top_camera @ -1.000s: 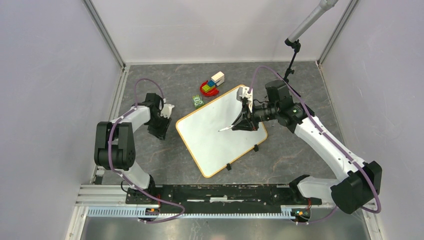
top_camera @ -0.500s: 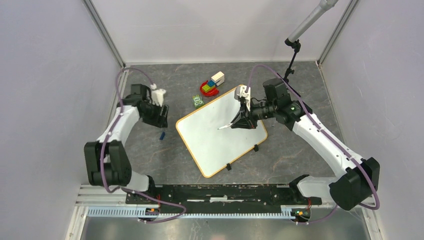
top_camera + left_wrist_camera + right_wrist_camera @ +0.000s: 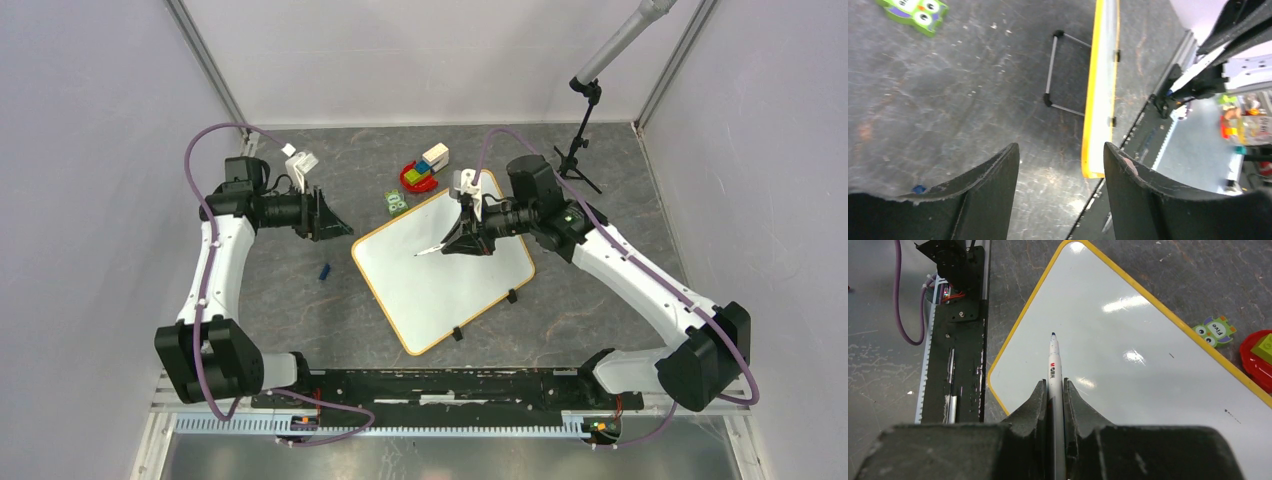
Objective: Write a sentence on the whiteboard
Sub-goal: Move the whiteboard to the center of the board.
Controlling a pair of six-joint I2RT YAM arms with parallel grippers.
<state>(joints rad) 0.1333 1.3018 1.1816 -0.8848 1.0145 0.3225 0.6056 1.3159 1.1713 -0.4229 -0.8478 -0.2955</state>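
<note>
The whiteboard stands tilted and turned diagonally mid-table, white with a yellow rim. Its surface is blank, and no sentence shows on it. My right gripper hangs over the board's far half, shut on a white marker. The marker's dark tip points at the board's middle; I cannot tell whether it touches. My left gripper hovers left of the board, open, with nothing between its fingers. From there the whiteboard shows edge-on. A small blue cap lies on the table below that gripper.
A green owl card and a red toy with blocks sit just beyond the board's far edge. A black tripod stand is at the back right. Two black clips are on the board's near-right edge. The arms' base rail runs along the front.
My left gripper opened and swung up and back, leaving the small blue cap on the table. My right gripper carried the marker leftward over the board.
</note>
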